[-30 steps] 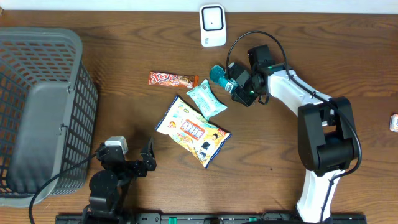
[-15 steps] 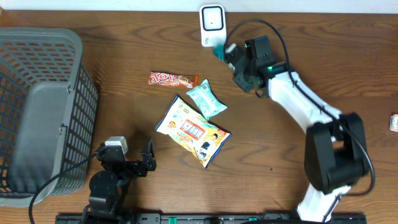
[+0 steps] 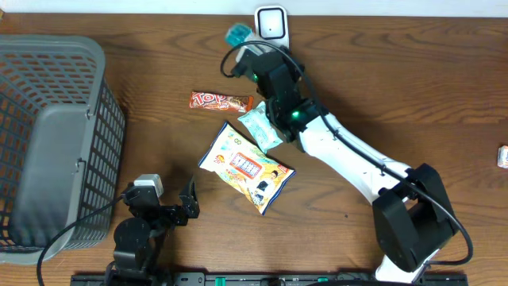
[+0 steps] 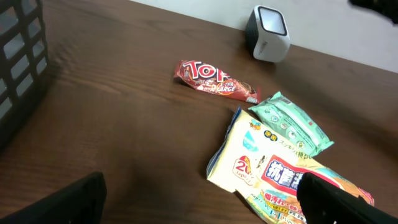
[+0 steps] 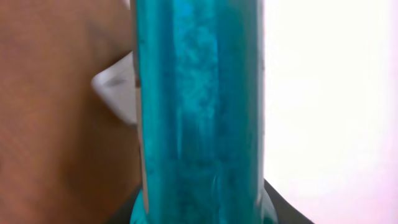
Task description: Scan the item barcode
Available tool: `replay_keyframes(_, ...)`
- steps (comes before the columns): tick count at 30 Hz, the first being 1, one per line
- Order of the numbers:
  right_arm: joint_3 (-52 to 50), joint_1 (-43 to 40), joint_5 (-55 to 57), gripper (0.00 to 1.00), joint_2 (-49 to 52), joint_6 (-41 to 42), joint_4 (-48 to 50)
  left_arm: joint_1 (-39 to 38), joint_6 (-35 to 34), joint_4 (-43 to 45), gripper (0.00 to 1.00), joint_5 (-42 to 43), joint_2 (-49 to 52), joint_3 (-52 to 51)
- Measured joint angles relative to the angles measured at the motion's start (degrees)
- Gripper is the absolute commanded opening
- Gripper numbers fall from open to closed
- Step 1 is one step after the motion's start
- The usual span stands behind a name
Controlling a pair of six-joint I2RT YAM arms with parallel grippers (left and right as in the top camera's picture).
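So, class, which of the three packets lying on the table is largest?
The white-and-yellow snack bag; the red chocolate bar and mint-green pouch are clearly smaller.

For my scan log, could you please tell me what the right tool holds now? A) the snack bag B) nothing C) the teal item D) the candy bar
C: the right tool grips the teal item beside the scanner.

Even bright light overhead; right wrist pic blurry, bkgd overexposed.
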Motion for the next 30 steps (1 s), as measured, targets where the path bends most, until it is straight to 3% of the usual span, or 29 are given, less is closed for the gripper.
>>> replay_keyframes(8,-0.11,4.50,10.05,0.01,0.04,-16.55,17.75,0.00,0.00,0.00,0.98,-0.02,0.00,0.00)
replay_keyframes(16,-0.22,9.46,12.04,0.02,0.11,-39.78,38.80,0.00,0.00,-0.02,0.98,0.00,0.00,0.00)
replay_keyframes(23,-0.24,12.63,11.69,0.02,0.11,-52.57,45.75,0.00,0.00,0.00,0.98,0.00,0.00,0.00)
replay_keyframes(30,-0.24,14.25,11.04,0.01,0.11,-56.30,46.05,0.00,0.00,-0.02,0.98,0.00,0.00,0.00)
